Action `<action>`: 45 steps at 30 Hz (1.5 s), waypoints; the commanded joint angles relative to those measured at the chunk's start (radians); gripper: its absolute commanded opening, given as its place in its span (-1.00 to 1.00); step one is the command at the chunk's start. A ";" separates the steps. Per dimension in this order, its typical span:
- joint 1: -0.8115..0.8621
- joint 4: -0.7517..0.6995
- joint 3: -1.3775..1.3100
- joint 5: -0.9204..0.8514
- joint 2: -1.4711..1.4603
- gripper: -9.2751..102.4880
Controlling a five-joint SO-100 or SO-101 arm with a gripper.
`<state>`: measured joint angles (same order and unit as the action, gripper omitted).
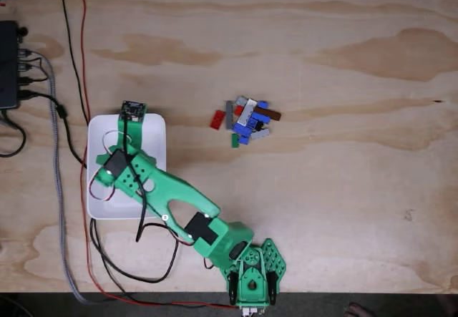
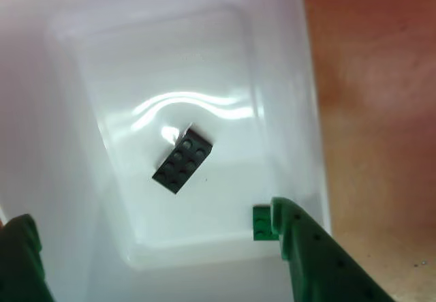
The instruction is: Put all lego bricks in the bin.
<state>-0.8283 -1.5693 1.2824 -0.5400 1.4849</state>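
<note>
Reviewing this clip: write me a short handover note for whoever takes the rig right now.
Gripper: open, empty, above the bin.
In the bin: one dark brick on the floor and a small green brick beside the right finger, seen in the other view.
Left: the pile of bricks on the table, to the right of the bin in the fixed view.
Next: probably go back to the pile, one brick at a time.

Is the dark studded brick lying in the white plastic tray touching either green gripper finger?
Apart. The other view shows the dark brick flat on the white tray's floor, bare tray separating it from both gripper fingers.
</note>
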 commanded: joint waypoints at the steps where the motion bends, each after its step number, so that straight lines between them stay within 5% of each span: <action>1: 0.485 0.043 0.124 -0.295 0.322 -0.16; 5: 0.673 0.230 0.371 -0.434 0.264 -0.18; 12: 0.647 0.383 0.410 -0.379 0.032 -0.21; 29: 0.549 0.402 0.252 -0.331 -0.186 -0.34; 38: 0.595 0.440 0.275 -0.388 -0.190 -0.80; 45: 0.551 0.339 0.314 -0.249 0.149 -0.84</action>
<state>-0.2454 -1.1520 1.6245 -0.8667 1.3131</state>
